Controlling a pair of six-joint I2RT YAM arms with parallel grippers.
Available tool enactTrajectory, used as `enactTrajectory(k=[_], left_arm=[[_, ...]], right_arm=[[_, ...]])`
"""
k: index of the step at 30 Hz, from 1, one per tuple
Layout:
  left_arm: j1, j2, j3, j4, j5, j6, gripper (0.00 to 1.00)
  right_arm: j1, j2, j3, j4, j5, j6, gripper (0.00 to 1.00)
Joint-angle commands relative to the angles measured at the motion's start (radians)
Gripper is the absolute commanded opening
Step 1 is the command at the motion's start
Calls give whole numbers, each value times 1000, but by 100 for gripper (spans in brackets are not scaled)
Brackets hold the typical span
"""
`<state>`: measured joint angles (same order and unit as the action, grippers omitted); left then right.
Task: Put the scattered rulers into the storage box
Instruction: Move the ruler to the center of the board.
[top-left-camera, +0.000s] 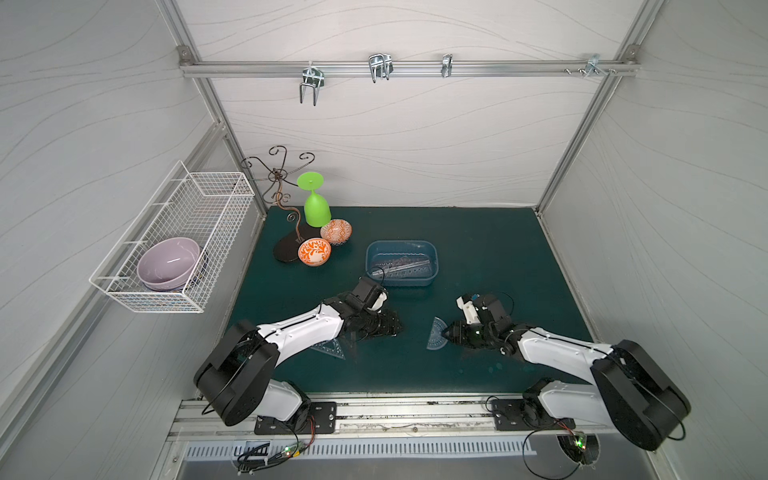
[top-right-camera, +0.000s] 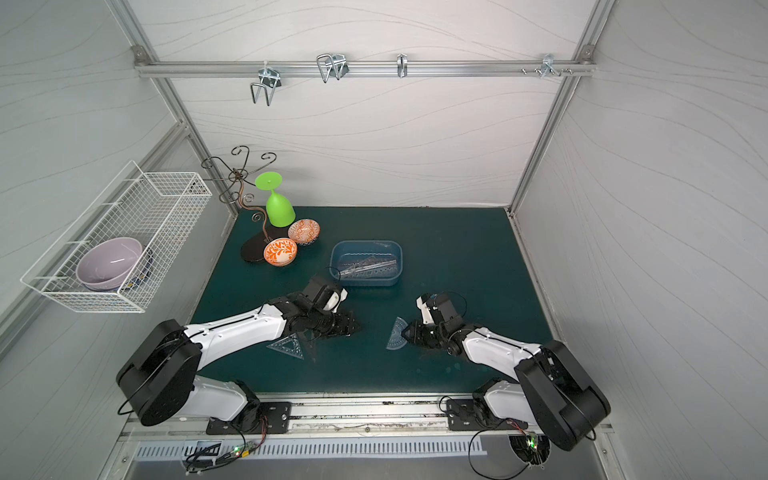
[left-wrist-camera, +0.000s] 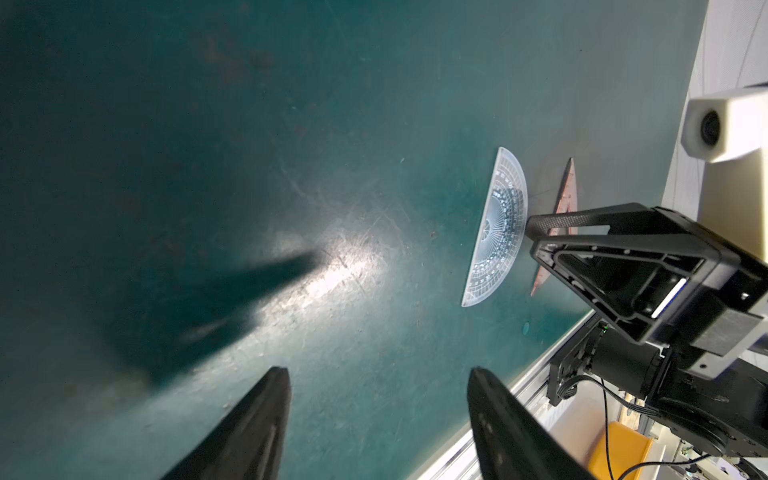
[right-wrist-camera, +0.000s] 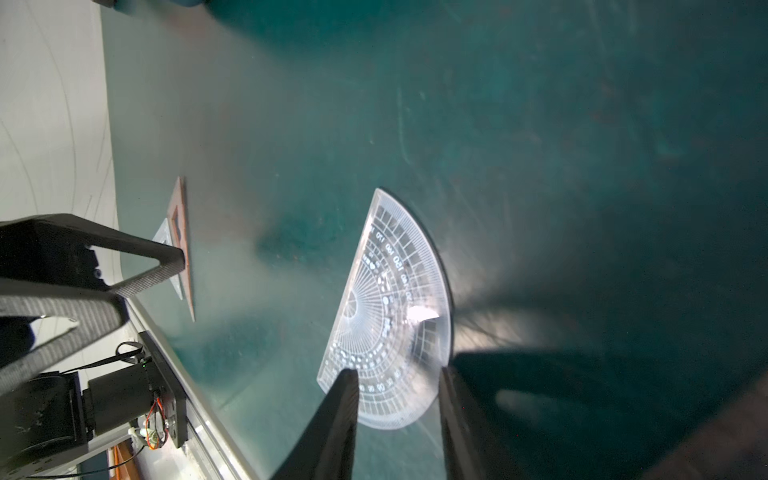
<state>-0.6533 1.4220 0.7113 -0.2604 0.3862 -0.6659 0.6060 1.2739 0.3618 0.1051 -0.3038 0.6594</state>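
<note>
1. The shallow blue plastic storage box (top-left-camera: 409, 281) sits just toward 12 o'clock from the centre of the dark green mat (top-left-camera: 519, 270). Long clear straight rulers (top-left-camera: 401, 268) lie inside it.
2. The clear semicircular plastic protractor (right-wrist-camera: 390, 311) lies flat on the mat at the box's 5 o'clock.
3. The right gripper (right-wrist-camera: 398, 370) has its jaws partly apart, tips at the protractor's curved edge, not clamped on it.
4. The left gripper (left-wrist-camera: 378, 370) hangs at the box's 7 o'clock, jaws wide apart over bare mat.
5. A clear triangular set square (top-right-camera: 289, 347) and a smoky-dark triangular set square (right-wrist-camera: 185, 249) lie touching, partly under the left arm.
</note>
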Motion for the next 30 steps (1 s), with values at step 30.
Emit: enactTrajectory(k=[30], left_arm=[[6, 132, 19, 188, 129, -69, 45]], right_arm=[[-25, 202, 85, 230, -190, -34, 13]])
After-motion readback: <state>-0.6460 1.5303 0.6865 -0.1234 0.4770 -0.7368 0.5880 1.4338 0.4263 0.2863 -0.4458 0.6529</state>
